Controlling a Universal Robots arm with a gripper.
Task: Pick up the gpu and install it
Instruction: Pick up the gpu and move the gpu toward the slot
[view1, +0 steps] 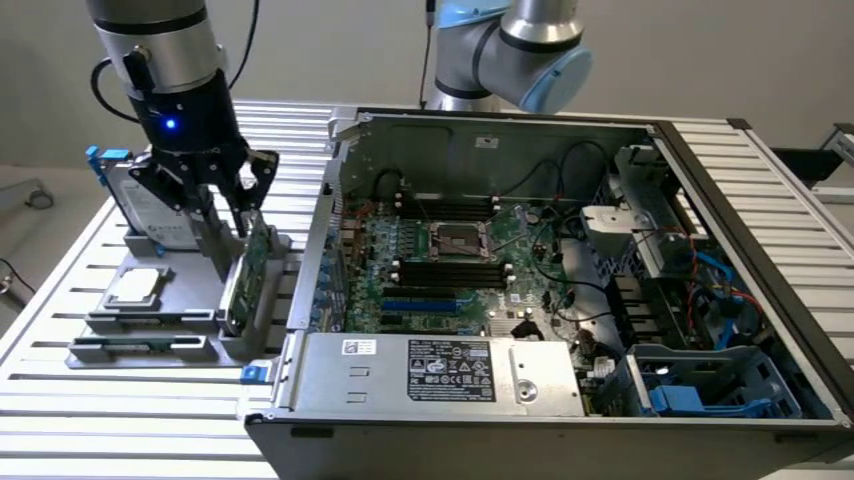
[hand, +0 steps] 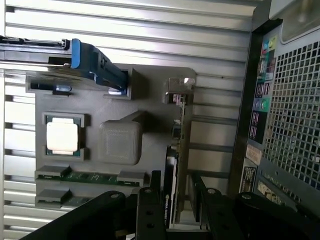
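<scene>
**First:** Where is the gpu (view1: 248, 268) standing?

**Second:** On edge in a slot of the grey holder (view1: 167, 322), on the slatted table (view1: 80, 410); that is to the exterior view's left of the computer case (view1: 494, 118); its green board face shows and its top edge is up.

**First:** And the gripper (view1: 238, 205)?

**Second:** Right over that top edge, jaws part open; in the wrist view the card runs between them; nothing is clamped; whether a finger (hand: 150, 215) brushes the card cannot be told.

**First:** How would the card handle?

**Second:** Probably light and stiff, yet thin and fragile; the flat faces near the top edge look the safest hold, well away from the contact edge down in the slot; a hard squeeze on small components could do harm; the shroud side may be slick.

**First:** Room around it?

**Second:** Tight sideways; the hard drive (view1: 134, 200) stands just beside the gripper on the exterior view's left, and a raised block (hand: 120, 142) of the holder sits next to the card; the chip (view1: 138, 287) lies lower. Straight up looks open; the case's near wall is close, its rim an edge to clear; cables crowd the motherboard (view1: 454, 255) inside.
</scene>
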